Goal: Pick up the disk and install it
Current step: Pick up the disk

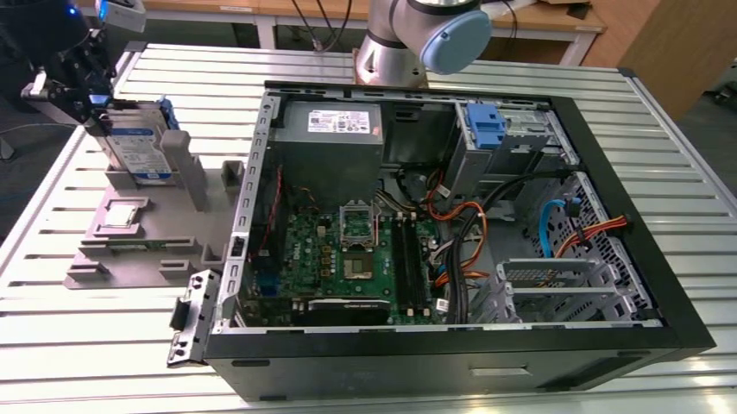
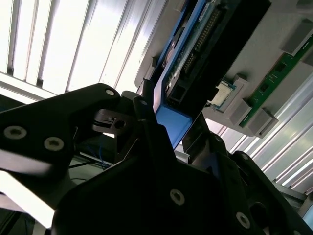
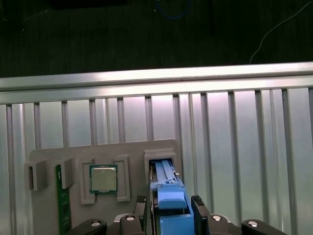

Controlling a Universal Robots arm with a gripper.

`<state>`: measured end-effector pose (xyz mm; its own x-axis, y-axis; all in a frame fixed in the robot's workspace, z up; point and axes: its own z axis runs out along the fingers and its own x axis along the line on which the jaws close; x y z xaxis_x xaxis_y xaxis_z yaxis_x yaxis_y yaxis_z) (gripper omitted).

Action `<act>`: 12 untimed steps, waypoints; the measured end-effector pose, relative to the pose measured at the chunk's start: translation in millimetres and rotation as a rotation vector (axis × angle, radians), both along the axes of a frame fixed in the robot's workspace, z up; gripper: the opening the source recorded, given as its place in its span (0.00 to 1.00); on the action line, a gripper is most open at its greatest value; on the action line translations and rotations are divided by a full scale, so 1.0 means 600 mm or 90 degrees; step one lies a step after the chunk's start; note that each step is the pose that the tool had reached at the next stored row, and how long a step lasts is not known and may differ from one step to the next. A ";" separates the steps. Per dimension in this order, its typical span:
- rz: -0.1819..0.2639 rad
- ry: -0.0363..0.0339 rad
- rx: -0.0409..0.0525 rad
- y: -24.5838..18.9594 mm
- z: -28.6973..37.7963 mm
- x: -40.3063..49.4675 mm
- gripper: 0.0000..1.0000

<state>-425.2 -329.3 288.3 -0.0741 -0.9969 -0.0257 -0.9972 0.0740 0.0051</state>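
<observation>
In the upper left of the exterior view my gripper (image 1: 95,110) is clenched on the top of the disk (image 1: 141,147), which stands upright on edge over the grey holder block (image 1: 138,259) on the slatted worktop (image 1: 103,345). I cannot tell whether its lower edge sits in the block's slot or hangs just clear. In the first wrist view my fingers (image 3: 197,201) press both sides of its blue carrier (image 3: 171,196). A processor chip (image 1: 121,216) lies in the block, just below the disk. From centre to right lies the open computer case (image 1: 461,366), with the power supply (image 1: 334,129) at the top, the motherboard (image 1: 345,250) below it, and a blue-tabbed drive cage (image 1: 489,129) at upper right.
</observation>
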 end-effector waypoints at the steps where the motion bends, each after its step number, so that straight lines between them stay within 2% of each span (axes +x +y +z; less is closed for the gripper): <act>1: -0.002 0.0000 0.0000 0.0000 0.000 0.000 0.48; 12: -0.003 0.0000 0.0000 0.0000 -0.002 0.000 0.48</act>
